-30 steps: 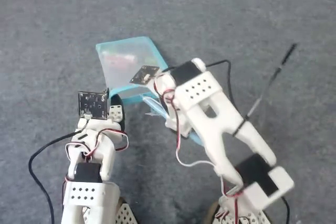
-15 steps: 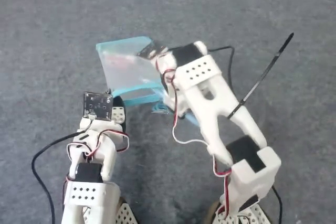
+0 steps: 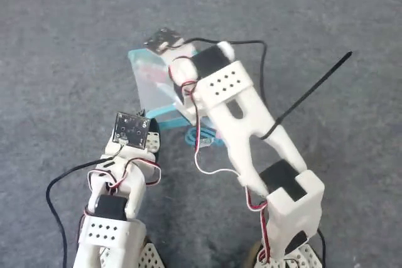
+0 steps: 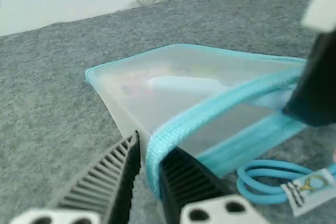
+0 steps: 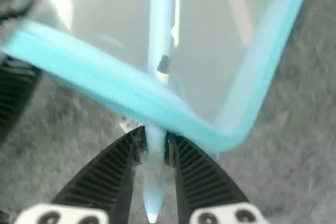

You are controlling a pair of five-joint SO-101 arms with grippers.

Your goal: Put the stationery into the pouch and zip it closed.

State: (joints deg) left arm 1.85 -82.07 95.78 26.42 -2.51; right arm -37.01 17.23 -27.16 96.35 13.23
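A see-through pouch with a teal zip edge lies on the grey carpet, with coloured stationery dimly visible inside. My left gripper is shut on the pouch's teal zip edge at the near corner. A light blue pen runs through the opening into the pouch, and my right gripper is shut on its rear end just outside the zip edge. In the high view the right arm stretches over the pouch's near right side. The left arm stands at the pouch's near corner.
A coiled blue cord with a small tag lies on the carpet just in front of the pouch, also seen as the cord in the left wrist view. A thin black tie sticks out from the right arm. Grey carpet surrounds everything.
The right arm has pushed forward, away from the bases, carrying the pen deeper into the pouch. The pouch has turned and slid to the right, and the left gripper has followed it.
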